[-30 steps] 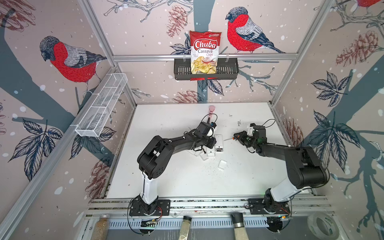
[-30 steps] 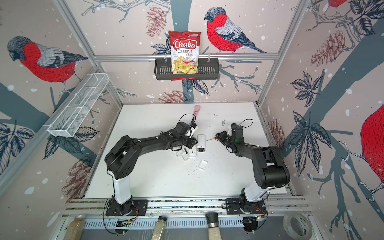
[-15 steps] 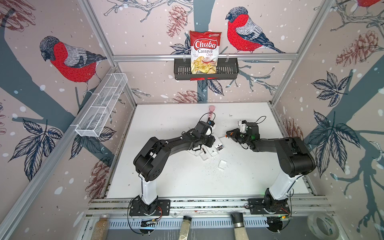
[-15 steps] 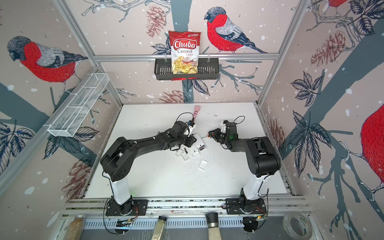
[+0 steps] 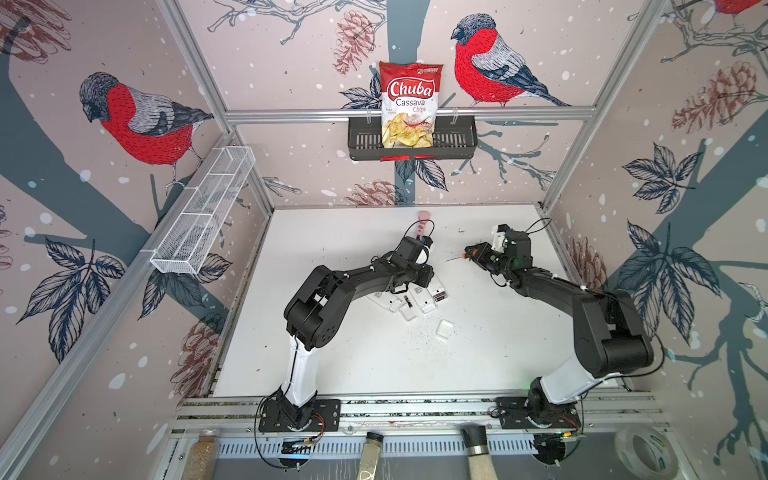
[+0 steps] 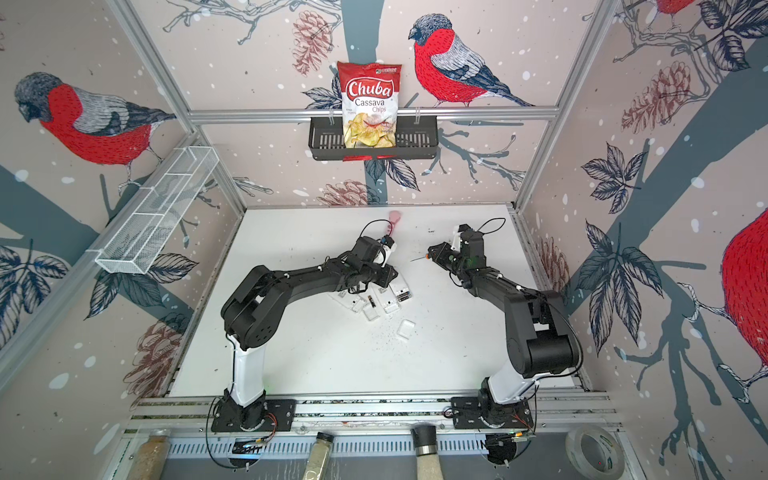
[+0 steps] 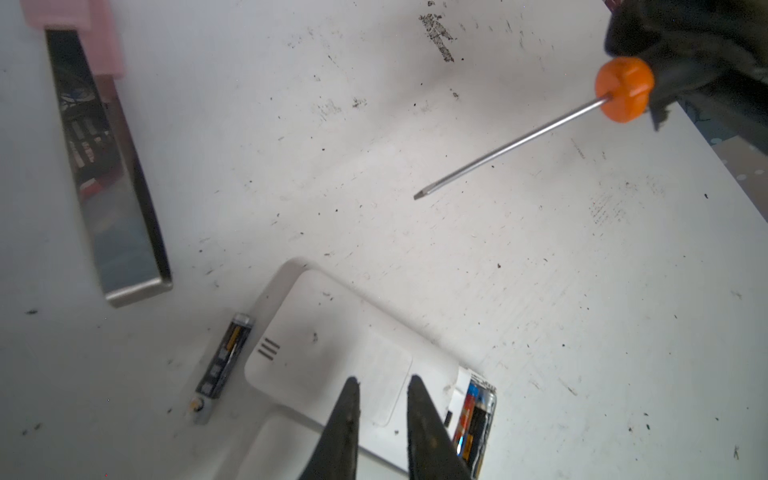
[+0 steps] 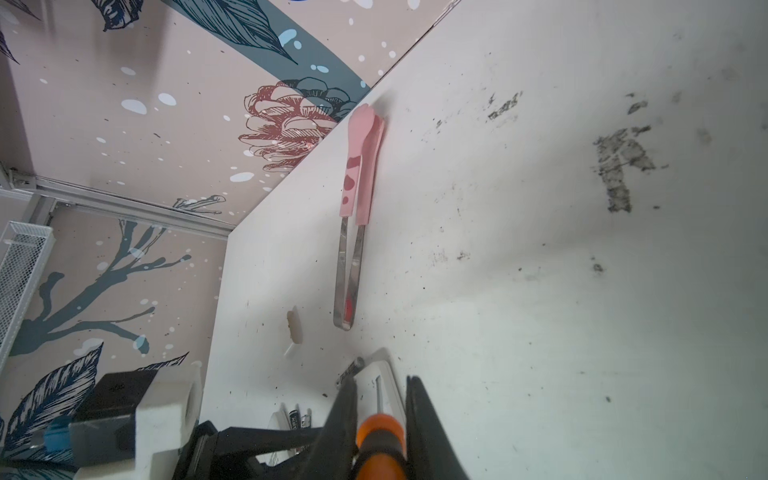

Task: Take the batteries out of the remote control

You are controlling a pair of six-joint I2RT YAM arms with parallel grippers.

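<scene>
Left wrist view: left gripper (image 7: 384, 380) poised over the remote control (image 7: 332, 332), with the screwdriver (image 7: 515, 143) held off to one side.
Its jaws stand a narrow gap apart with nothing between them, tips over the remote's back, likely to steady it; whether they touch it I cannot tell. One of the batteries (image 7: 222, 365) lies loose just beside the remote, and more show in an open bay (image 7: 473, 415) at its edge. Right wrist view: right gripper (image 8: 381, 380) is clamped on the screwdriver's orange handle, shaft aimed towards the remote. In both top views the tip hangs well apart from the remote, probably to leave the left arm room.
</scene>
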